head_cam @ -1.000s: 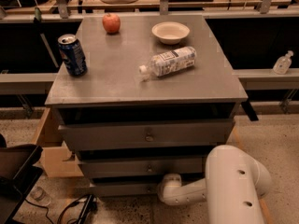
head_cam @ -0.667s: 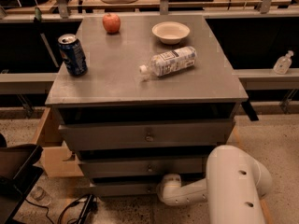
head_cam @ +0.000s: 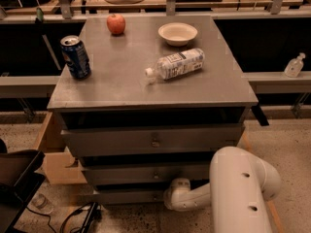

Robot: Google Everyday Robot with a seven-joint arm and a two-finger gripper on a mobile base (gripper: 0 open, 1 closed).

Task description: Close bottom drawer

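The grey cabinet [head_cam: 233, 93] stands in the middle of the camera view with three drawers. The bottom drawer [head_cam: 127, 196] is the lowest, slim grey front near the floor; its knob shows. A dark gap lies above its front, and I cannot tell how far it stands out. My gripper [head_cam: 172, 198] is at the end of the white arm [head_cam: 240, 188], low by the floor, against the bottom drawer's front, just right of its knob. The middle drawer [head_cam: 141, 174] and top drawer [head_cam: 146, 141] are above it.
On the cabinet top are a blue soda can [head_cam: 76, 57], a red apple [head_cam: 116, 24], a white bowl [head_cam: 178, 33] and a lying water bottle [head_cam: 176, 64]. A cardboard box [head_cam: 53, 161] and a dark object [head_cam: 17, 178] sit at the left on the floor. Cables [head_cam: 80, 220] lie by the cabinet's foot.
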